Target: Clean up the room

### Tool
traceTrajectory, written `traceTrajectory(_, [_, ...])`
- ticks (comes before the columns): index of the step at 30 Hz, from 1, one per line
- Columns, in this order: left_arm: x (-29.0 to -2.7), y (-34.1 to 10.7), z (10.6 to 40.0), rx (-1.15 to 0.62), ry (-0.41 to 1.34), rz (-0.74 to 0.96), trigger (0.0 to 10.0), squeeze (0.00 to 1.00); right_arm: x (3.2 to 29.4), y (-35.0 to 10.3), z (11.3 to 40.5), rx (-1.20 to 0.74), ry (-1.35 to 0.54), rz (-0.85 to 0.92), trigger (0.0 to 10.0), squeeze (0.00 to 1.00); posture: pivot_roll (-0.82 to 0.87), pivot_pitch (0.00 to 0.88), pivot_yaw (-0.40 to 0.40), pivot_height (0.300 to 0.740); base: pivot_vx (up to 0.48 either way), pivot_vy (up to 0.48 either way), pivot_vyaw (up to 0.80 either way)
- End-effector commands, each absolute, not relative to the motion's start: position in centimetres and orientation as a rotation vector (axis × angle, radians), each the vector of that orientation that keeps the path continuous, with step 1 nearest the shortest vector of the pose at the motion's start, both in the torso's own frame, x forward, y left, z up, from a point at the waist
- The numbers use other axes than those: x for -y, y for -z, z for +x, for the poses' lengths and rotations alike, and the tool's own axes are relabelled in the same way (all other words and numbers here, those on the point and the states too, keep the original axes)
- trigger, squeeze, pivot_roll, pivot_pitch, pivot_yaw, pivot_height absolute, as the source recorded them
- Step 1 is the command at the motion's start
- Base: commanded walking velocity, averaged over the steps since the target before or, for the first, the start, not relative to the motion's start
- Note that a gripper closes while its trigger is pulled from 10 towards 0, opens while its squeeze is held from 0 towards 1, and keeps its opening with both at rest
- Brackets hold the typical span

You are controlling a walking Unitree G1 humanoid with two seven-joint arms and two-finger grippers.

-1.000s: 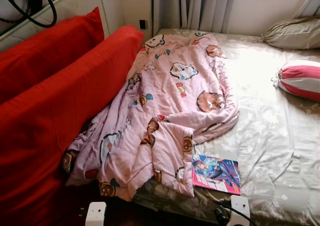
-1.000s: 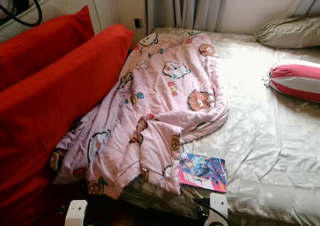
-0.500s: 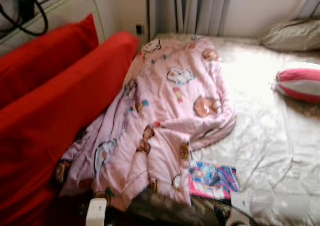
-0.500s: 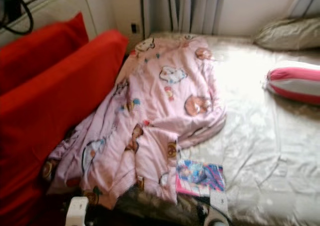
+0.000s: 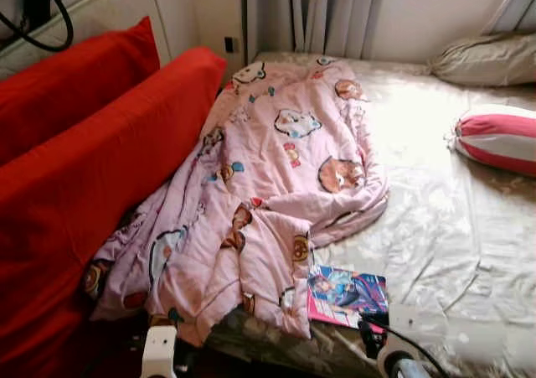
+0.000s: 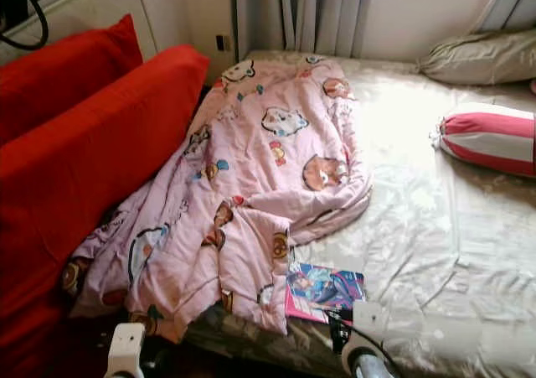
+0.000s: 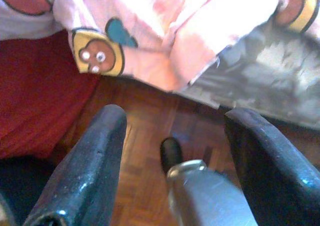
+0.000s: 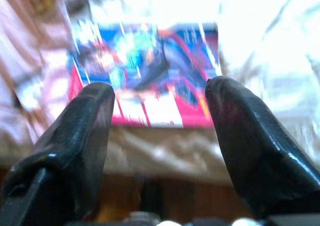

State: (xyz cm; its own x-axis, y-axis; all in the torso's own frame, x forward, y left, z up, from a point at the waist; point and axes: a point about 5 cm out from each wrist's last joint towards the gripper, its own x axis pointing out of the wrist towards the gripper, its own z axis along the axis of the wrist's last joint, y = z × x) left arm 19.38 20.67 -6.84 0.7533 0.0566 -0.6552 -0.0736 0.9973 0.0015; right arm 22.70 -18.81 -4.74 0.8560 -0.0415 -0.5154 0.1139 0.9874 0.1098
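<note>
A pink cartoon-print blanket (image 5: 276, 168) lies crumpled across the left half of the bed, one corner hanging over the front edge. Beside that corner a colourful magazine (image 5: 347, 294) lies flat on the beige sheet (image 5: 435, 219). My right gripper (image 8: 160, 85) is open and points at the magazine (image 8: 150, 70) from just off the bed's front edge; its arm (image 5: 398, 353) shows low in the left eye view. My left gripper (image 7: 175, 113) is open with nothing between its fingers, high over the wooden floor (image 7: 150, 136) in front of the hanging blanket corner (image 7: 165, 40).
Two big red cushions (image 5: 92, 168) stand along the bed's left side. A pink-and-white striped bolster (image 5: 498, 139) and a beige pillow (image 5: 486, 59) lie at the far right. Curtains (image 5: 331, 13) hang behind the bed. A black cable (image 5: 38, 13) hangs at top left.
The whole view has shifted as the camera moved. My right arm has come forward, up to the magazine's near edge. The blanket and magazine lie as before.
</note>
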Motion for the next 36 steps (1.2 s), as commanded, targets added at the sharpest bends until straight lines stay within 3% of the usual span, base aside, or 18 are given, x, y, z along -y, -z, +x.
traceTrajectory(1, [-20.6,7.0,18.8,-0.701,-0.082,-0.052,10.0,0.00,18.8,4.1,23.2,-0.474,0.065,0.135,10.0,0.00,0.04,0.137,-0.029,0.740,0.000,0.000,0.00])
traceTrajectory(5, [-20.6,6.7,19.0,-0.657,-0.067,-0.042,10.0,0.00,18.5,3.1,23.8,-0.396,0.024,0.114,10.0,0.00,0.03,0.135,-0.032,0.740,0.000,0.000,0.00])
traceTrajectory(8, [-21.4,-0.2,26.2,-0.232,-0.020,-0.001,10.0,0.00,18.3,2.9,23.7,-0.360,-0.003,0.101,10.0,0.00,0.02,0.126,-0.033,0.740,0.000,0.000,0.00])
traceTrajectory(11, [-21.4,-1.2,26.4,-0.170,0.013,0.048,10.0,0.00,18.3,2.8,23.6,-0.345,-0.005,0.104,10.0,0.00,0.02,0.117,-0.030,0.740,0.000,0.000,0.00])
traceTrajectory(23, [-21.3,-2.8,26.6,-0.099,0.010,0.014,10.0,0.00,18.1,1.4,24.7,-0.250,0.072,0.164,10.0,0.00,0.01,0.082,-0.015,0.740,0.000,0.000,0.00])
traceTrajectory(36, [-20.7,-3.7,27.5,-0.078,0.003,-0.023,10.0,0.00,17.0,0.9,25.5,-0.257,0.028,0.154,10.0,0.00,0.02,0.139,-0.030,0.740,0.000,0.000,0.00])
